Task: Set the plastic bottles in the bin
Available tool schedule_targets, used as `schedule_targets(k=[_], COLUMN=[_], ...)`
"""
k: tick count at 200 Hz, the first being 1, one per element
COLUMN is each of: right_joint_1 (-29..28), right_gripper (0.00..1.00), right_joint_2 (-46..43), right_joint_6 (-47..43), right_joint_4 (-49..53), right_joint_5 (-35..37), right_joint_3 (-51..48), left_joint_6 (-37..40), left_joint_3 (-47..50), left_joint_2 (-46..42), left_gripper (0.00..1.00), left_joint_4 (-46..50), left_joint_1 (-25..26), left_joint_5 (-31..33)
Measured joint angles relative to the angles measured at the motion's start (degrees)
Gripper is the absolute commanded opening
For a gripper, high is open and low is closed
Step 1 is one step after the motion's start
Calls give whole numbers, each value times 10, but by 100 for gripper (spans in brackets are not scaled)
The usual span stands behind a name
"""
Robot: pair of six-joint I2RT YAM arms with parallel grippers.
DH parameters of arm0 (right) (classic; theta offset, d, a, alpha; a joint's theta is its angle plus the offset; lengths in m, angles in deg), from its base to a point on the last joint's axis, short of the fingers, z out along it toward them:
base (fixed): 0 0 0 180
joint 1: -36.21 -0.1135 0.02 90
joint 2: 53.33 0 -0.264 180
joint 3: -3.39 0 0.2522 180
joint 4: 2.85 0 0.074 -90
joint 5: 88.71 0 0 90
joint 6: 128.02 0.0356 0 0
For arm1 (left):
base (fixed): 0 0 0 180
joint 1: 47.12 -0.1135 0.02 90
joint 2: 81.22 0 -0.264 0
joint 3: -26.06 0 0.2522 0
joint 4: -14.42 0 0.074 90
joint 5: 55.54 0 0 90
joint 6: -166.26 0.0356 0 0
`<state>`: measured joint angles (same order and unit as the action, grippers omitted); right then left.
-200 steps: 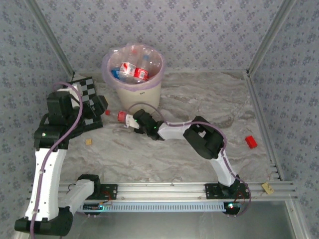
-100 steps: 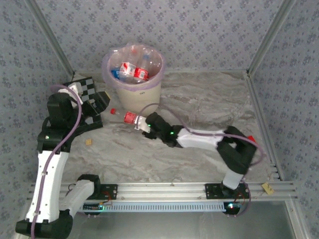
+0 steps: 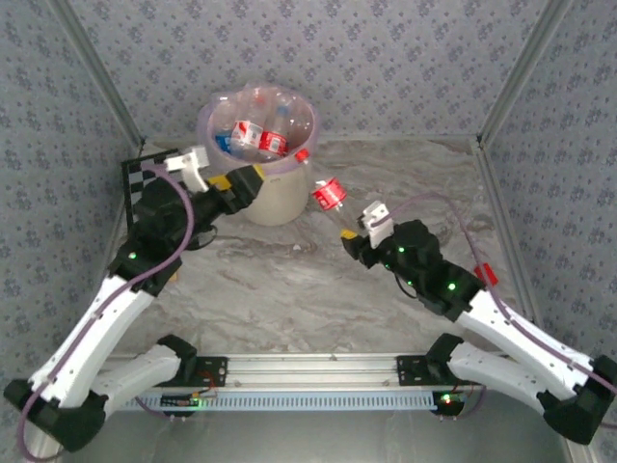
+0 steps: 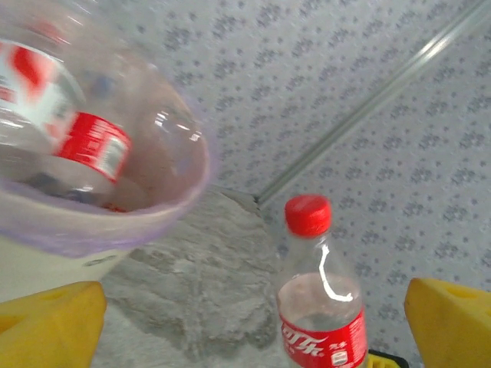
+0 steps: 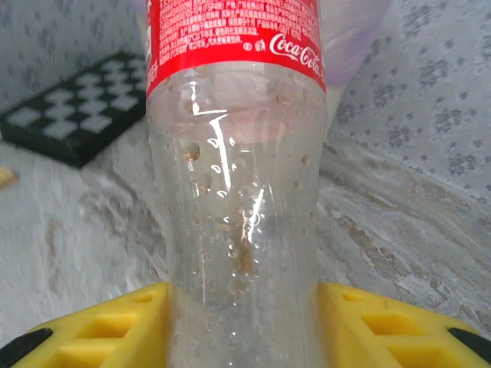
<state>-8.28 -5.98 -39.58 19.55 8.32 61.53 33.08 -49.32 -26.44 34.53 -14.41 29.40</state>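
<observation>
The bin [image 3: 281,199] stands at the back of the table with several plastic bottles [image 3: 258,136] lying inside it. My right gripper [image 3: 352,229] is shut on the lower body of a clear bottle with a red label [image 3: 328,195]. The bottle is held in the air, tilted, with its red cap [image 3: 302,154] close to the bin's right rim. In the right wrist view the bottle [image 5: 238,192] is pinched between the yellow fingers [image 5: 107,333]. My left gripper [image 3: 245,183] hangs open at the bin's left front. In the left wrist view, beyond the bin's rim [image 4: 165,222], the held bottle [image 4: 316,295] shows upright and apart from the fingers.
A black-and-white checkerboard [image 3: 145,177] lies left of the bin, partly under my left arm. A small red block [image 3: 485,274] sits near the right frame rail [image 3: 503,224]. The marble-patterned tabletop [image 3: 289,289] lies open between the two arms.
My right gripper has lifted the bottle off the table beside the checkerboard and swung it up and right, toward the bin's rim. My left arm has swung from over the checkerboard toward the bin.
</observation>
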Motion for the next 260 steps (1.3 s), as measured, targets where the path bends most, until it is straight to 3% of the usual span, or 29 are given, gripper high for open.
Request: schedule_targets(k=[36,68,110,162,202,218,239,260], right_joint_1=[7,7,7,7,7,8,9,9], right_gripper=[44,44,44,44,45,57,98,100], right_joint_2=[5,7,0,-9,-9,-8,-6,0], right_joint_6=[42,59,68,72,71,72,70,65], right_joint_4=[-17,-30,-36,-47,-56,-61,-67,-64], right_joint_5=[-28,-41,-53,-55,-54,-54,-54,-53], right_joint_3=[0,-1,-10,-15,-21,-21,-21,-20], left_joint_6=[0,0,-5,-15,-14,-7,6,27], left_joint_3=[-19,-50,-78,-102,-111,-120,-149,-203], left_joint_2=[111,172,192,229,239,240,250,269], left_gripper=[100,97,84,84,61,54,46,45], left_joint_4=[-54,-71,-92,-96,-82,-69,-41,-10], left_joint_1=[87,128,131,131,131,131,130,123], left_joint_5=[7,4,4,-3,-11,-11,-12,-18])
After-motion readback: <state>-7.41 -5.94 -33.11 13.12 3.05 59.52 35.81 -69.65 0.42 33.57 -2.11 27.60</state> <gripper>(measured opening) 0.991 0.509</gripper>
